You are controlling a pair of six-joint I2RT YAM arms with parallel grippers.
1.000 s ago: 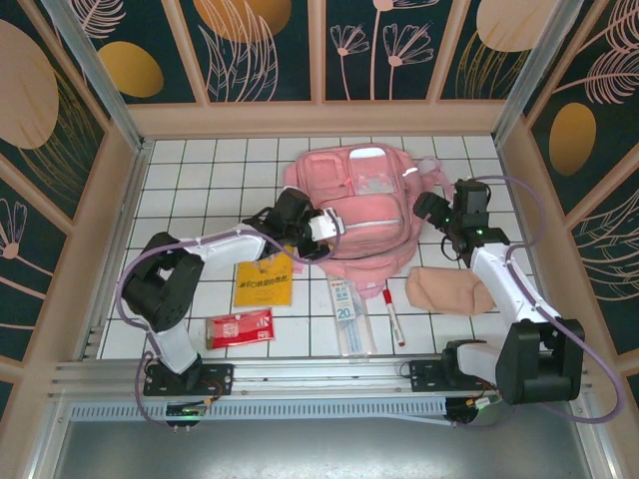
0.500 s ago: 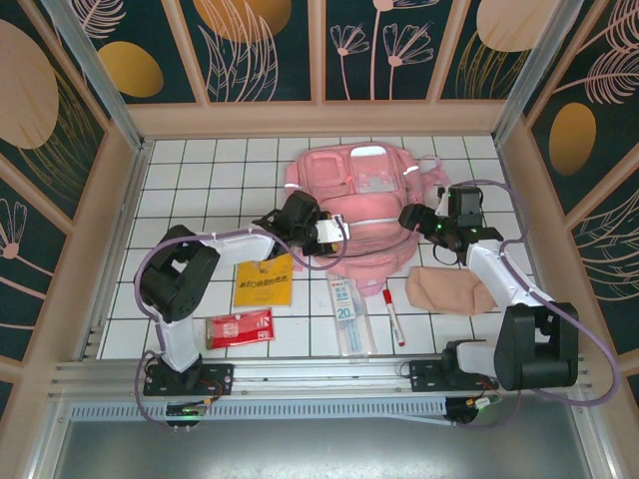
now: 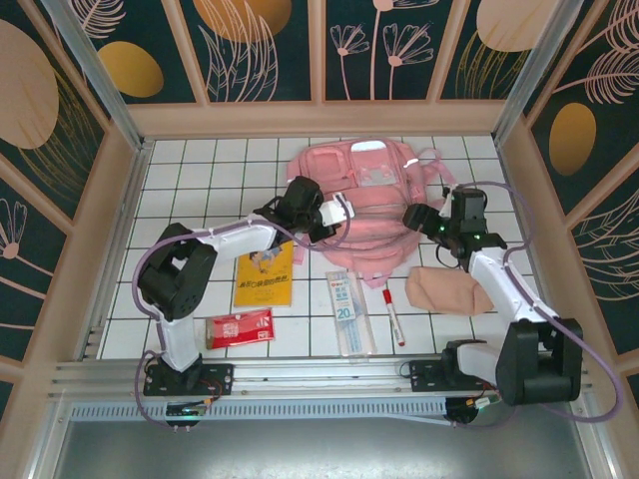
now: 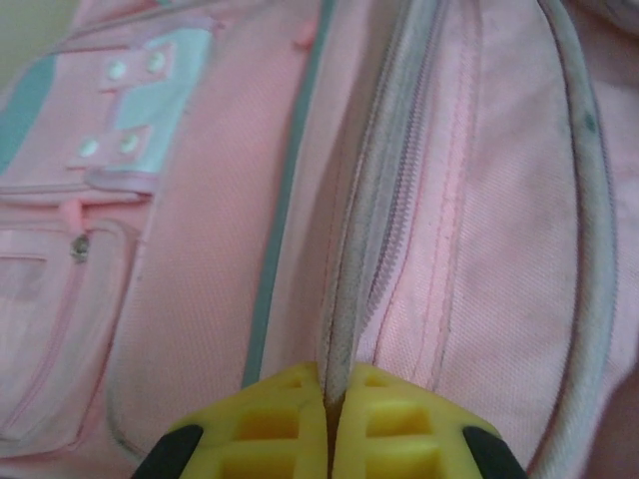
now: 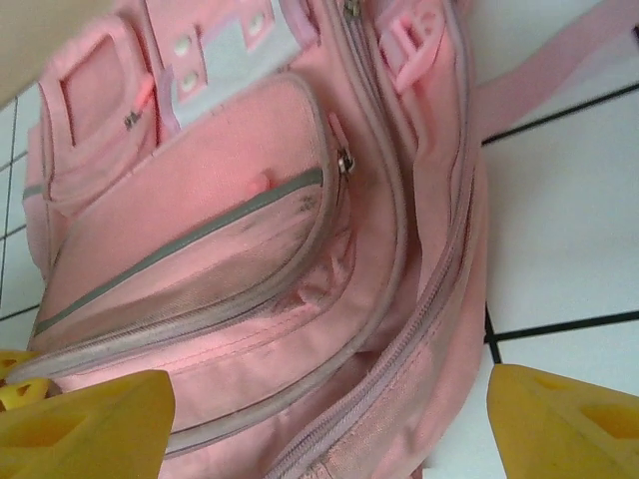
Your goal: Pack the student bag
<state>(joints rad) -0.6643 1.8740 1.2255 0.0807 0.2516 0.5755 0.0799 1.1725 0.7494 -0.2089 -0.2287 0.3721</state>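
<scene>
Loads of open tile at the back-left of the table, easy pass there. Middle blocked by the student bag, with the left gripper pinched shut on its zip seam and the right gripper spread wide at its right side. Near row cluttered: yellow booklet, red packet, ruler pack, pen, beige pouch. Only narrow gaps between.

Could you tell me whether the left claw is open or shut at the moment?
Shut: the left claw has its yellow jaws pressed together, pinching a zip seam of the student bag.
</scene>
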